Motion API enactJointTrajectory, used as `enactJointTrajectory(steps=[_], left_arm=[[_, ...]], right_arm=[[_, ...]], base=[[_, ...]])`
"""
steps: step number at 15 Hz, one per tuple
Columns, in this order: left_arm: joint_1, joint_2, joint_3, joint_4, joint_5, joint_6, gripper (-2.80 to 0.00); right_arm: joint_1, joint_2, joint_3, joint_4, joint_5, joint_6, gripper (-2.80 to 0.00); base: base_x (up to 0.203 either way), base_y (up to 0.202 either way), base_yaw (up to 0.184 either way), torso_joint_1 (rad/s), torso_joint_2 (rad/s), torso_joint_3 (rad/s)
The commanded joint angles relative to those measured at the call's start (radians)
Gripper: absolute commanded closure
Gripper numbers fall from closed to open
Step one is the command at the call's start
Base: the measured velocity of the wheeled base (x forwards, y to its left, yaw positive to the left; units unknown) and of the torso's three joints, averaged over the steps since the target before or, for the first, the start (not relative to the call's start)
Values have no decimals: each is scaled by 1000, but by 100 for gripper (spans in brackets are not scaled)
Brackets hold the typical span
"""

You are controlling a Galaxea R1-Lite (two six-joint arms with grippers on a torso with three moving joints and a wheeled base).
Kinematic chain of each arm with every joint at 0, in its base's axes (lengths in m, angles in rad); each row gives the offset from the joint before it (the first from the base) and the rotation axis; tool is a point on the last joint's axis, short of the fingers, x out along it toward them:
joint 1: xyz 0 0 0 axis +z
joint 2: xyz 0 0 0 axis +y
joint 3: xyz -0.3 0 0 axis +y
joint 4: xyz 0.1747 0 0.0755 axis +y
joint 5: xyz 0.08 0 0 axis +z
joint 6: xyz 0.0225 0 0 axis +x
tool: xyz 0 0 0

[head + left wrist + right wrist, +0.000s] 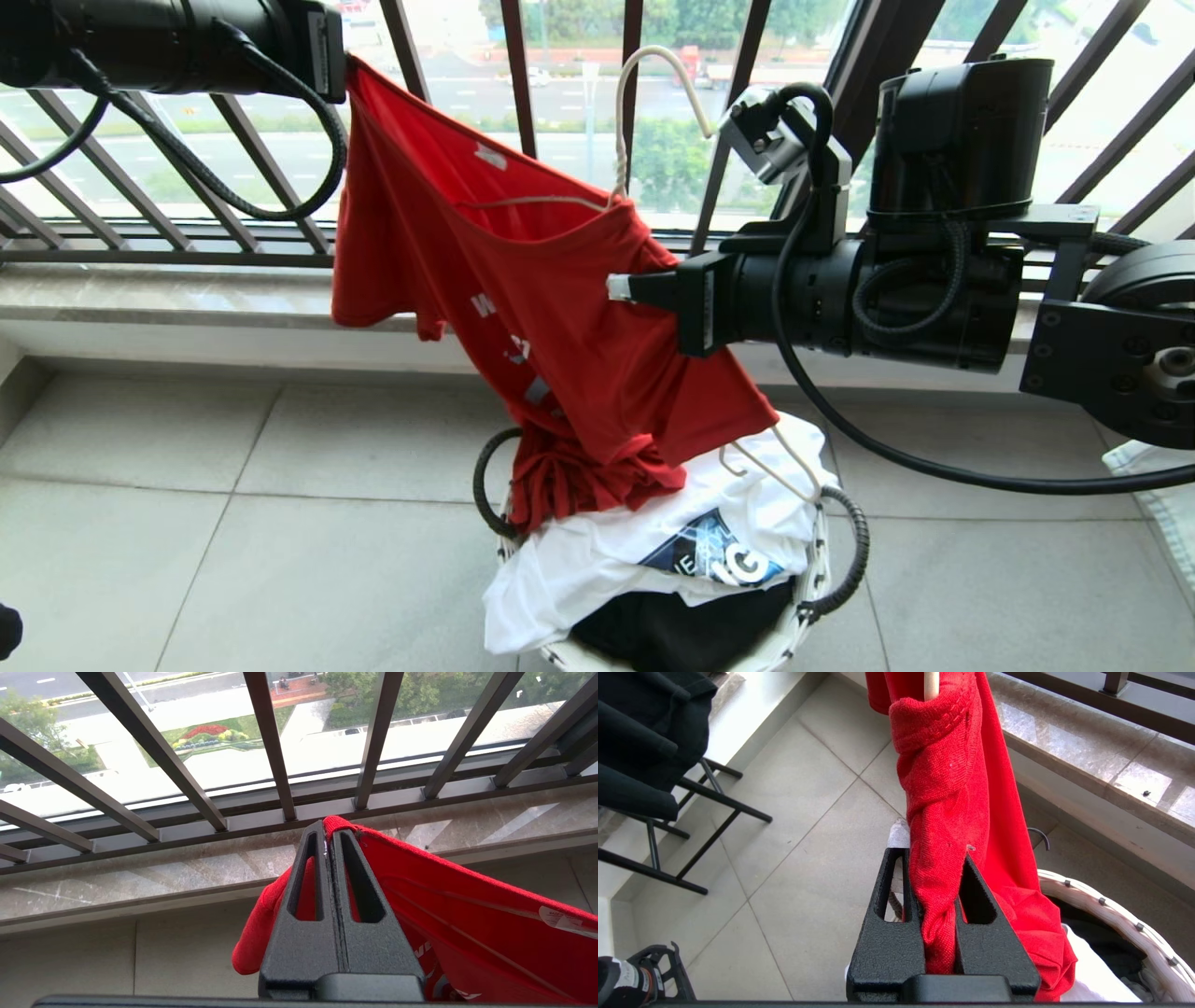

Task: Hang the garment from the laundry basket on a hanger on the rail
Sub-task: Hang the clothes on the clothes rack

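The garment [560, 308], a red T-shirt, hangs stretched between both grippers above the laundry basket [814, 560], with its lower end bunched on the basket's contents. My left gripper [328, 828] is at the upper left, shut on a red edge of the garment [467, 914]. My right gripper [621, 287] reaches in from the right and is shut on a thick fold of the garment [943, 788]. The hanger [653, 65] stands upright with its curved hook above the neck opening and its stem going down into it. The rail is out of view.
A white printed T-shirt [597, 551] and a black one [681, 635] fill the basket, with a cream wire piece [789, 467] on top. The black barred railing [523, 84] and marble sill [187, 289] lie close behind. A black stand [691, 812] holds dark clothes.
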Motion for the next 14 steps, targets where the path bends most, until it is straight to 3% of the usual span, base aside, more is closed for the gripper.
enactJointTrajectory(steps=[1,14], left_arm=[[-6,2,0,1,-6,-1,0],[-117,15,0,-11,-11,-30,0]], right_arm=[[0,5,-1,-2,2,2,0],[1,27,-16,-3,2,5,0]], base=[[0,0,0,0,0,0],[0,0,0,0,0,0]])
